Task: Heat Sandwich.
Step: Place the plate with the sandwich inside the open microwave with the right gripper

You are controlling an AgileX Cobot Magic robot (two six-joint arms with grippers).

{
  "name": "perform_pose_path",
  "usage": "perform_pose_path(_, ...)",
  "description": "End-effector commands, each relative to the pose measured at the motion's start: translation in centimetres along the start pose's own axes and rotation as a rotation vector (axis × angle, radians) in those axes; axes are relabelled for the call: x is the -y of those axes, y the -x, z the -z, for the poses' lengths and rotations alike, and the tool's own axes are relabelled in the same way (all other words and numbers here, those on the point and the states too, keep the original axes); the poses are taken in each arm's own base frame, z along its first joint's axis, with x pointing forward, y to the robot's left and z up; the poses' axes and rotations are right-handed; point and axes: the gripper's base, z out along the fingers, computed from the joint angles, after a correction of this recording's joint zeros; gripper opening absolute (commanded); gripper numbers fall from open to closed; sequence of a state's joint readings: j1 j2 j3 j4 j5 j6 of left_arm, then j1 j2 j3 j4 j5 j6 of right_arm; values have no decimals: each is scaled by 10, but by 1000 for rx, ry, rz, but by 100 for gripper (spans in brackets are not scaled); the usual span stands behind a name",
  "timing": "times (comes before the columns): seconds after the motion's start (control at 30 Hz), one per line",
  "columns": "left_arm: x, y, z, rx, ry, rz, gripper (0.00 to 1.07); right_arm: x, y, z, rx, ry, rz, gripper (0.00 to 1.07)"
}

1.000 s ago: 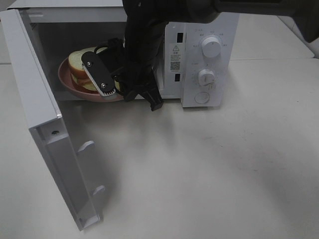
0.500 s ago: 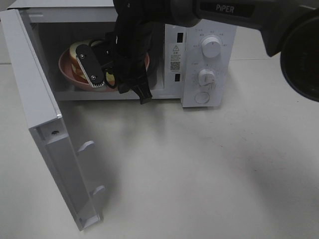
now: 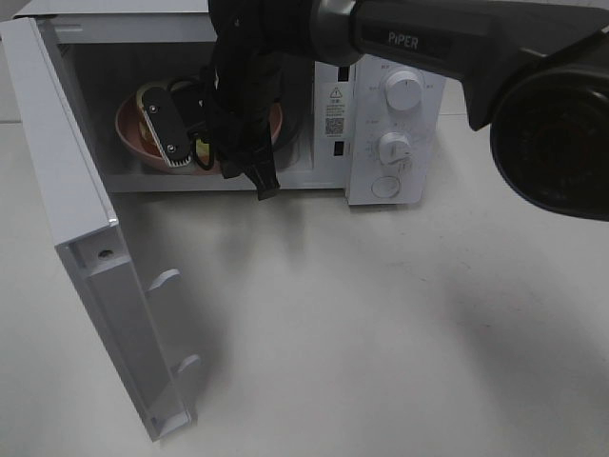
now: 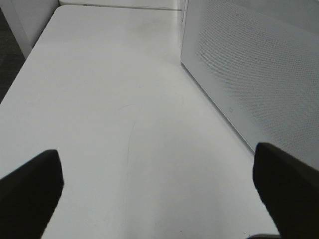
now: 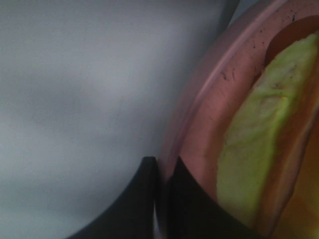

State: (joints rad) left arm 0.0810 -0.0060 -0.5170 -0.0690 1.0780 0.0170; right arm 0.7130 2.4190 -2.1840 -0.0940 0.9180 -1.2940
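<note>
The microwave [image 3: 381,57] stands at the back of the table [image 3: 381,314], its door [image 3: 86,248] swung out to the left and two knobs [image 3: 403,92] stacked on the panel right of the cavity. Inside, the sandwich [image 5: 254,154] lies on a plate [image 5: 199,129], whose rim sits between the fingers of the right gripper [image 5: 162,189], reaching in through the opening.

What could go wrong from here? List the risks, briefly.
1. The right gripper pinches only the rim of the pink plate; the plate might slip or tip, sliding the sandwich off.
2. The right arm fills much of the microwave opening; backing out could snag the frame or drag the plate.
</note>
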Motion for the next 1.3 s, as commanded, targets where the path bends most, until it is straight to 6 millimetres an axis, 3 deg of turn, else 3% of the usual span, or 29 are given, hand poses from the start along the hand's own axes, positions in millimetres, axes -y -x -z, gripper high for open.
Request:
perform_pose_path(0.03, 0, 0, 0, 13, 2, 5, 98, 9, -1, 4, 9, -49, -17, 3)
perform_pose_path(0.5, 0, 0, 0, 13, 2, 5, 98, 17, -15, -10, 22, -82, -130, 7)
perform_pose_path(0.63, 0, 0, 0, 13, 2, 5, 98, 16, -15, -12, 24, -84, -149, 14)
perform_pose_path(0.87, 0, 0, 0, 13, 2, 5, 98, 17, -15, -14, 28, -88, -150, 37)
perform_pose_path(1.1, 0, 0, 0, 13, 2, 5, 98, 17, -14, -14, 38, -92, -170, 47)
perform_pose_path(1.3, 0, 0, 0, 13, 2, 5, 98, 19, -14, -12, 45, -104, -236, 63)
